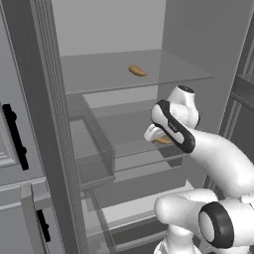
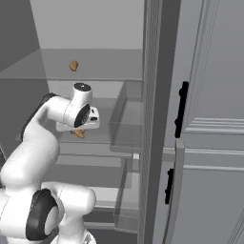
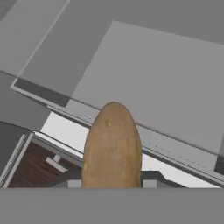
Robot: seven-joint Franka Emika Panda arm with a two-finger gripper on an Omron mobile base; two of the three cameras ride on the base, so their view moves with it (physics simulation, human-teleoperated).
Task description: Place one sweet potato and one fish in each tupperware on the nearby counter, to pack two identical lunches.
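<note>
1. Left base view: open fridge; one sweet potato on the top shelf, the claw below it.
2. Right base view: claw under that shelf, inside the fridge.
3. Hand view: claw clenched on a second sweet potato; withdraw level, clearing the shelf edges.

The white arm is rising from the lower right of the left base view and bending at its dark elbow joint near mid-frame, with the wrist reaching toward centre. The gripper is sitting just left of the wrist; in the right base view it is at centre left. Its jaws are standing narrowly apart, clamping the sweet potato.
</note>
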